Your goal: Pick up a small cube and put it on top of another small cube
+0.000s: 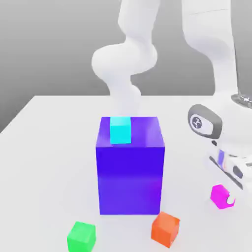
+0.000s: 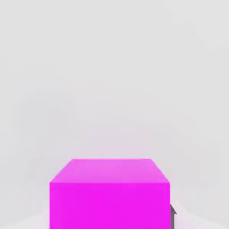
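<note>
Outwardly, in the exterior view, a smooth white arm (image 1: 129,59) is seen bent down over a flat, matte white table (image 1: 44,147) before a plain grey backdrop. A large glossy blue-violet block (image 1: 131,167) is stood near the table's middle, and a small cyan cube (image 1: 120,130) is set on its top at the front edge. The gripper (image 1: 227,196) is lowered at the exterior view's right, its fingers clenched on the magenta cube (image 1: 220,195), which is seen low at the table beside them. A green cube (image 1: 81,236) is placed near the front edge, towards the exterior view's left, well apart from the magenta one. An orange cube (image 1: 165,228) is laid between the two, just in front of the block's right corner. All the cubes are plain-faced and sharp-edged.

From the hand view, the magenta cube (image 2: 109,194) is shown close up, its top face paler than its front, against bare white table (image 2: 112,80); a dark sliver of one finger (image 2: 172,216) is seen touching its side
</note>
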Controlling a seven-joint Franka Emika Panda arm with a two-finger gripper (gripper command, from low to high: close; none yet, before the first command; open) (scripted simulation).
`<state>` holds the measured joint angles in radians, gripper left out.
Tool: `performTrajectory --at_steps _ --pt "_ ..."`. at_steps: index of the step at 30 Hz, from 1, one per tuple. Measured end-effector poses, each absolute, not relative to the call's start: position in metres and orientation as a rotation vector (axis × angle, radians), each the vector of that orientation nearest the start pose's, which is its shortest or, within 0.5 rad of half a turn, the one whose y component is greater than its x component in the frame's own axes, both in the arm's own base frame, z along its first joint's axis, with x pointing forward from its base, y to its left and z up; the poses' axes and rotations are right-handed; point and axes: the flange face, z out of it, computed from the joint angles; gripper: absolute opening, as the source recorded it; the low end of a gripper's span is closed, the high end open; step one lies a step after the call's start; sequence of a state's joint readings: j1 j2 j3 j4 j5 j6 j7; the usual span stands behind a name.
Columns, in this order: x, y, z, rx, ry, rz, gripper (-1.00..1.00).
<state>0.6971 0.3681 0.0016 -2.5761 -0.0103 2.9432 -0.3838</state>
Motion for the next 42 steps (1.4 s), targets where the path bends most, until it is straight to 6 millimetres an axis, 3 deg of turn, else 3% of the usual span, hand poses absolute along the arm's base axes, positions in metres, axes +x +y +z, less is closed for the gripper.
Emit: performTrajectory --at_steps 6,15,20,25,30,34,38,42 --pt "0.334 0.280 0.192 -2.675 -1.645 -0.004 -1.00" --pt "0.369 0.262 0.313 -2.424 -1.969 -0.147 -1.00" --pt "0.384 0.231 0.371 -2.298 -2.135 -0.219 -1.00" --pt "0.398 0.186 0.415 -2.200 -2.273 -0.273 -1.00" --pt "0.411 0.130 0.441 -2.122 -2.384 -0.304 -1.00" --pt "0.422 0.083 0.449 -2.071 -2.456 -0.310 -1.00" --pt "0.433 0.035 0.443 -2.027 -2.512 -0.297 -1.00" --pt "0.443 -0.009 0.424 -1.983 -2.555 -0.265 -1.00"
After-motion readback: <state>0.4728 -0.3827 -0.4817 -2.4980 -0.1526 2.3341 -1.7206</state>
